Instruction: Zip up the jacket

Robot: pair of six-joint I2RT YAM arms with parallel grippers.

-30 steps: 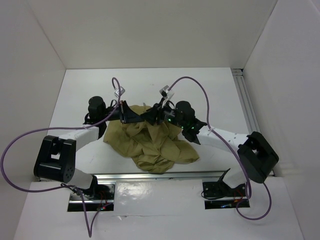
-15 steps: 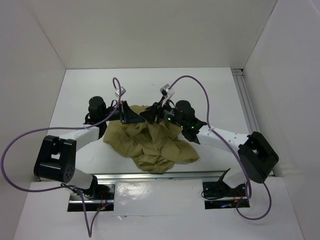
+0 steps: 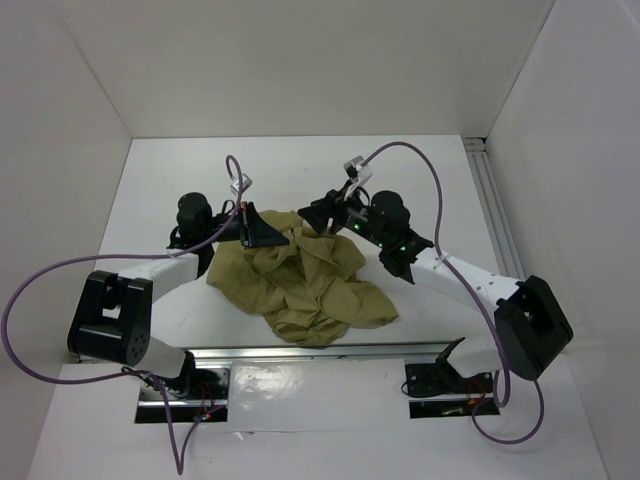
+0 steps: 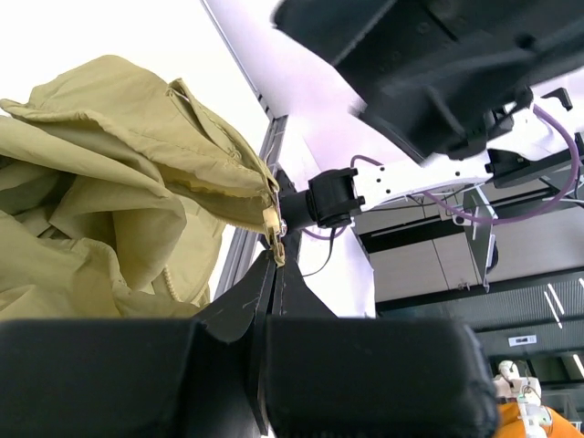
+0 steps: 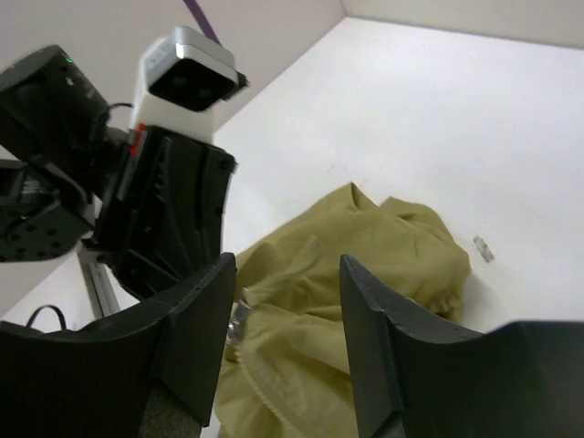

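Observation:
The olive-tan jacket [image 3: 300, 285] lies crumpled in the middle of the white table. My left gripper [image 3: 262, 232] is at its far left edge. In the left wrist view the left gripper [image 4: 273, 255] is shut on the jacket's zipper end [image 4: 272, 233], and the cloth [image 4: 119, 182] hangs to the left of it. My right gripper [image 3: 322, 212] is open above the jacket's far edge. In the right wrist view the right gripper [image 5: 287, 274] holds nothing, with the jacket [image 5: 365, 274] and a silver zipper part [image 5: 237, 315] below it and the left gripper [image 5: 173, 210] close on the left.
White walls enclose the table on three sides. An aluminium rail [image 3: 495, 215] runs along the right side and a metal strip [image 3: 320, 352] along the near edge. Purple cables [image 3: 400, 160] loop above both arms.
My right gripper has moved right and away from the left gripper, and now stands open above the cloth. The left gripper has stayed in place, still pinching the zipper end.

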